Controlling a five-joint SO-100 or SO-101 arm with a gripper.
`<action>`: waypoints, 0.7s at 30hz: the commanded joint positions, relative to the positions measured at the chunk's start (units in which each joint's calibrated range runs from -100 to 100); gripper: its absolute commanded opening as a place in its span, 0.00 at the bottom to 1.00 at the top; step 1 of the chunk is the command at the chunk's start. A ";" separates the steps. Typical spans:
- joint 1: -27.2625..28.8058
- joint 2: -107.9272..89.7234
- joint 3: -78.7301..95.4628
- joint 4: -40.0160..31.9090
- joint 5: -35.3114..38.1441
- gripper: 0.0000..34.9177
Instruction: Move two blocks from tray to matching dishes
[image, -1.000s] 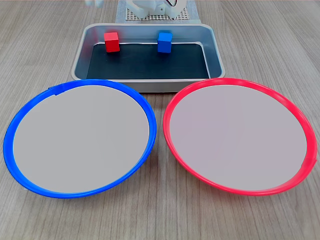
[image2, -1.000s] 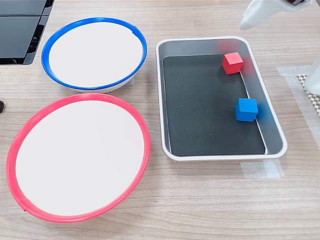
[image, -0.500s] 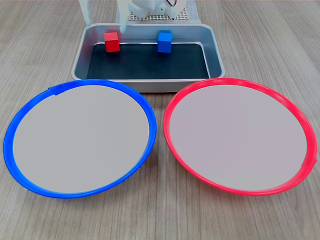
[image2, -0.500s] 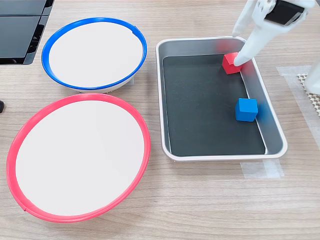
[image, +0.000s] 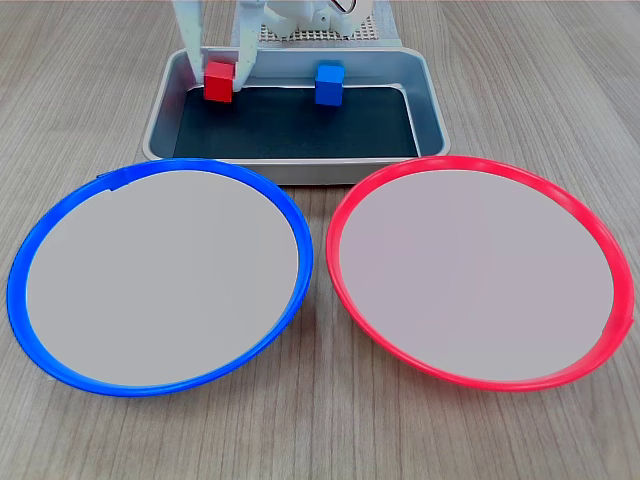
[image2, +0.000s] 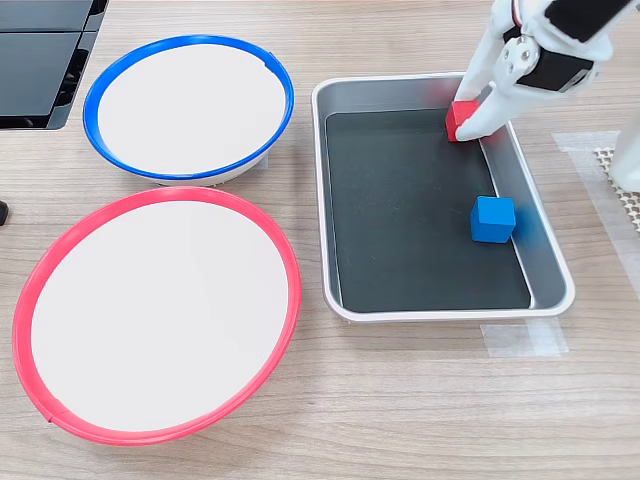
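Pincer (image: 220, 72) white, reaching down into tray (image: 430, 110), one finger on each side of red block (image: 218, 81), closed around it. Whether block is off the tray floor: cannot tell. In the first exterior view red block sits at tray's 11 o'clock corner; blue block (image: 328, 84) at about 1 o'clock, against far wall, apart from pincer. Blue-rimmed dish (image: 160, 285) at 7 o'clock of tray, red-rimmed dish (image: 480, 270) at 5 o'clock, both bare on wooden worktop (image: 320, 440), rims nearly touching
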 joint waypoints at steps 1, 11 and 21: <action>-9.74 1.04 -8.80 3.95 -9.62 0.01; -44.37 41.98 -61.05 -4.72 -51.23 0.00; -46.91 62.96 -67.79 -19.24 -50.31 0.11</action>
